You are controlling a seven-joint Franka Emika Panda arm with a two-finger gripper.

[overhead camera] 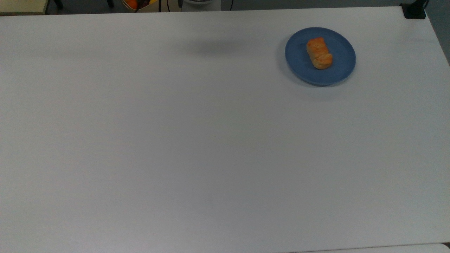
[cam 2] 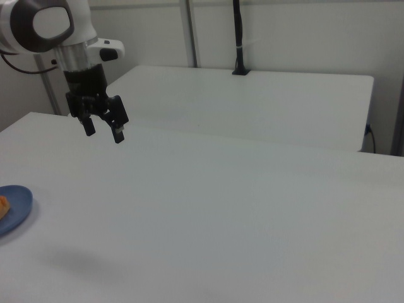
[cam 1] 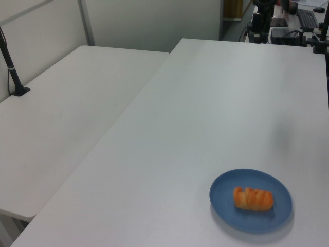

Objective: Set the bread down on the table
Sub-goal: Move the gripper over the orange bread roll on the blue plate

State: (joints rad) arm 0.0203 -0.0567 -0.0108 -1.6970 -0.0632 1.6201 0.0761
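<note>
My pincer [cam 2: 104,129] hangs above the table [overhead camera: 197,147], fingers spread and holding nothing. The bread [overhead camera: 319,53] lies near the middle of the blue plate [overhead camera: 299,61], seemingly well apart from my pincer, toward the right view's left.

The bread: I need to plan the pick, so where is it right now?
The bread lies on the blue plate, near the far right corner of the table in the top view, apart from the gripper.

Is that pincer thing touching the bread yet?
Apart. In the right view the pincer hangs open in the air, well above the table, while the bread lies on the blue plate.
</note>
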